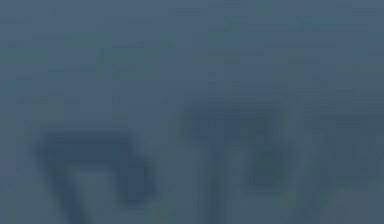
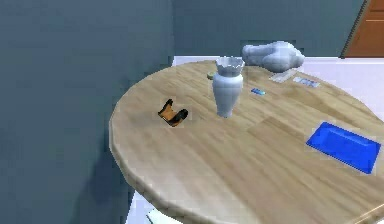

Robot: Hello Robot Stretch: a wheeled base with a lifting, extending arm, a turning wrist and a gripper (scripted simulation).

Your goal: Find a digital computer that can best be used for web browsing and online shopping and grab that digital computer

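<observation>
Arm side view: a round wood-grain table (image 2: 200, 160) carries a flat, glossy blue slab (image 2: 343, 146), likely the computer. It lies at the view's right near the rim, its long axis slanting down to the right, well apart from the pale vase (image 2: 228, 88). I cannot tell the state of the fingers, so the bearing from them to the blue slab is unknown.

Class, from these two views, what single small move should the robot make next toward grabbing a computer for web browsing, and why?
Probably roll the base back a little. The blue flat slab, the likeliest computer on the round wooden table, lies at the arm side view's right, well right of the white vase, so the arm would likely need lining up with it.
</observation>
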